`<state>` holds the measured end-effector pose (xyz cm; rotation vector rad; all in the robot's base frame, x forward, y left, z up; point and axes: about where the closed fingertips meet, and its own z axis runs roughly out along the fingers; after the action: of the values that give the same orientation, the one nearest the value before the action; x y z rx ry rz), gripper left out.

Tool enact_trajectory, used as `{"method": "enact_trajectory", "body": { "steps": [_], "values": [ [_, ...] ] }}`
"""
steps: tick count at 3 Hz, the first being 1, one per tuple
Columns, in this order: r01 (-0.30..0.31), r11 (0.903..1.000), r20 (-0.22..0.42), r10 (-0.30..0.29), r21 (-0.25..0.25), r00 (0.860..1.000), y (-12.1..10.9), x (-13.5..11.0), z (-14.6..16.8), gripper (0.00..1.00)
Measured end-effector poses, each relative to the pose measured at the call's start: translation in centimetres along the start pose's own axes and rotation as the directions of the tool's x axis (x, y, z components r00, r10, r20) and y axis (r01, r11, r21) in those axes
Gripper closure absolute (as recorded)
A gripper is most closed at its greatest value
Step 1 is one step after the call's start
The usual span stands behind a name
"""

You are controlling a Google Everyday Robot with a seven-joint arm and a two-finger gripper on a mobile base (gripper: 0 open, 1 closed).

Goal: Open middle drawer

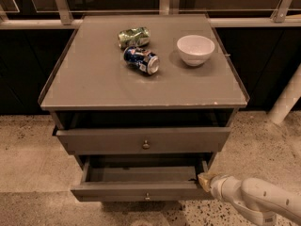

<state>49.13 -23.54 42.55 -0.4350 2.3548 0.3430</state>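
The middle drawer (141, 190) is pulled well out of the grey-brown cabinet, its low front face carrying a small round knob (147, 197). Its dark inside looks empty. Above it the taller-fronted top drawer (143, 140), with its own knob, stands slightly out. Below the lower drawer the floor shows. My gripper (205, 180) is at the right front corner of the middle drawer, at its rim. The white arm (256, 199) reaches in from the bottom right.
On the cabinet top (94, 79) lie a crushed green can (134, 36) and a blue can (141, 60) on their sides, and a white bowl (195, 49) stands upright. A white post (287, 100) stands at the right. The floor (28, 154) is speckled stone.
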Motion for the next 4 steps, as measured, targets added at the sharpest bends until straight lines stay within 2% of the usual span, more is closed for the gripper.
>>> {"method": "enact_trajectory", "body": {
  "steps": [1, 2, 3, 4],
  "values": [
    [0.000, 1.0000, -0.001, 0.000, -0.001, 1.000, 0.1, -0.1, -0.2, 1.00],
    [0.011, 0.9988, -0.029, -0.012, -0.047, 1.000, 1.7, 0.9, -0.5, 1.00],
    [0.011, 0.9988, -0.029, -0.013, -0.047, 1.000, 1.8, 0.7, -0.8, 1.00],
    [0.043, 0.9986, 0.007, -0.043, -0.032, 0.999, 2.4, -1.0, -2.3, 1.00]
  ]
}}
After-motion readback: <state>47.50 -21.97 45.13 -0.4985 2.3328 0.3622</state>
